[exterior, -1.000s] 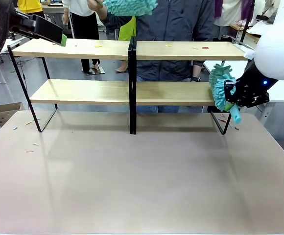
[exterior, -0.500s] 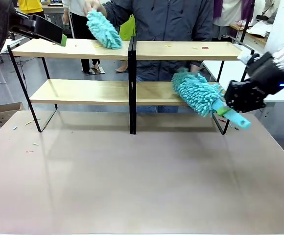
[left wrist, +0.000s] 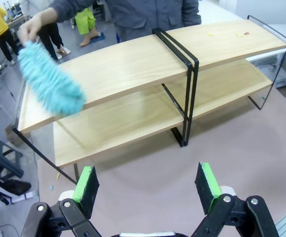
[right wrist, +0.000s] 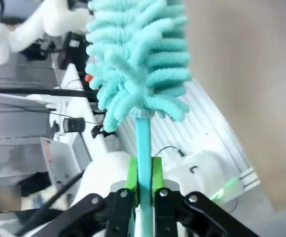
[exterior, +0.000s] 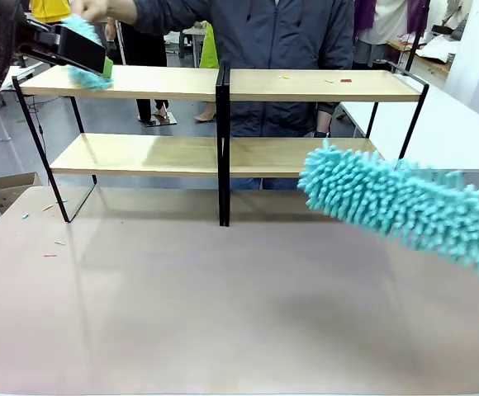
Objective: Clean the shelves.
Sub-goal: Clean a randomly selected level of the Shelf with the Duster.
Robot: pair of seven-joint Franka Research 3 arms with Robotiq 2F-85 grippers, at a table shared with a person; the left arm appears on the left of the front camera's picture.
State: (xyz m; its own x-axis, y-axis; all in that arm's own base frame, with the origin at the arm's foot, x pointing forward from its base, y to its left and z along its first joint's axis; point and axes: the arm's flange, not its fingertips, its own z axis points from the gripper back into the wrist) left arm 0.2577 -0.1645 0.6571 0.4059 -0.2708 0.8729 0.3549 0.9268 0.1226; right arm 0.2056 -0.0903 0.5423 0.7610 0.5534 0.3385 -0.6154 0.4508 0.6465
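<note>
Shelves (exterior: 305,85) of two long light-wood boards on a thin black metal frame with a central black post stand across the far half of the wide pale pinkish-brown table (exterior: 223,330), running from left to right. Behind them, at the far side, a person (exterior: 281,33) in a dark grey jacket reaches to the left. The person's hand (left wrist: 32,29) holds a small fluffy teal duster (left wrist: 52,81) against the left end of the upper board.

On my side, a large fluffy teal duster (exterior: 405,202) hangs tilted over the right part of the table, close to the front camera, with its tip pointing towards the middle. In that view it overlaps the right end of the lower board, and I cannot tell whether it touches the wood. From the right wrist I see the right gripper (right wrist: 144,173) clenched on the duster's thin teal handle (right wrist: 143,138), which sits upright between the green pads.

The left gripper (left wrist: 147,182) is released, its jaws wide apart with nothing between them. It is held high at the left, looking down on the shelves.

Small yellow and red scraps (exterior: 346,81) lie on the right half of the upper board. A few coloured bits (exterior: 54,243) lie on the table at the left, near the frame's foot.
</note>
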